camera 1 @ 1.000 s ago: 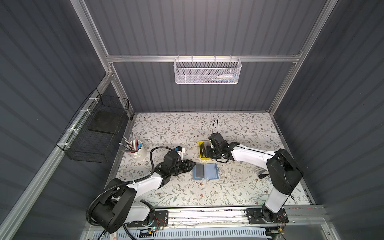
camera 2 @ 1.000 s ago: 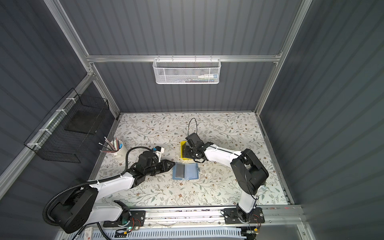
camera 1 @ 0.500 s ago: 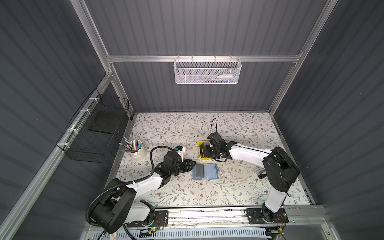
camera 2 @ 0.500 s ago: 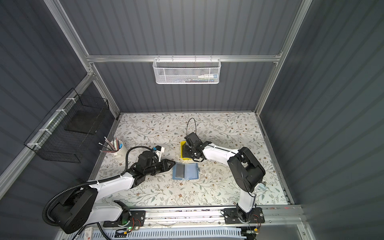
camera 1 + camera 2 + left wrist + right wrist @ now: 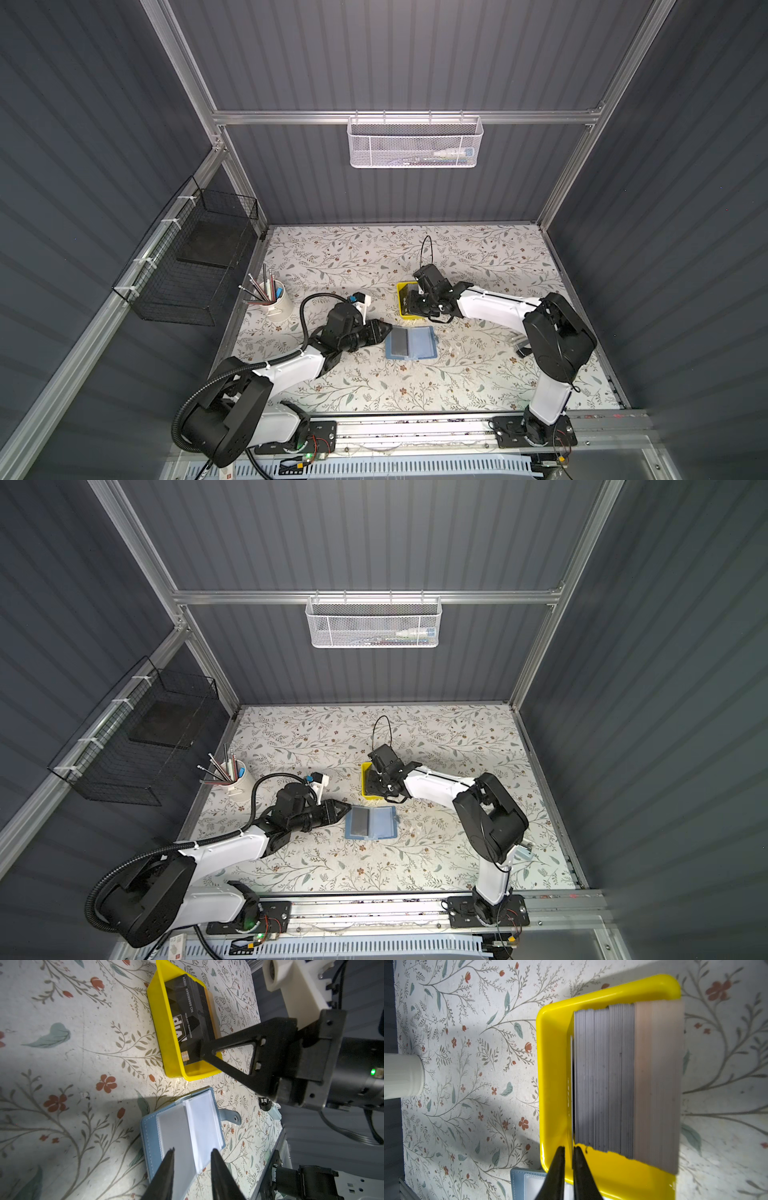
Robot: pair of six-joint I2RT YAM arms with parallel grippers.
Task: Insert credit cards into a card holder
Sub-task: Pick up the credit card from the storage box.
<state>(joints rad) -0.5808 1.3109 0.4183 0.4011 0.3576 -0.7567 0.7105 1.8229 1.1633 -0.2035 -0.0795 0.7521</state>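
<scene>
Credit cards [image 5: 604, 1080] stand on edge in a yellow tray [image 5: 552, 1084] mid-counter [image 5: 478, 257]; my right fingers [image 5: 557, 1172] are around the front card's edge, not yet closed on it. My left fingers [image 5: 164, 1174], open, hover at the blue card holder [image 5: 151, 1132] nearby.

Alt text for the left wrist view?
A yellow plastic tray holds a stack of black VIP plastic cards on edge, the right tool at the front card's corner. An open blue leather-like card holder with clear sleeves lies flat, the left tool, open, over it.
</scene>
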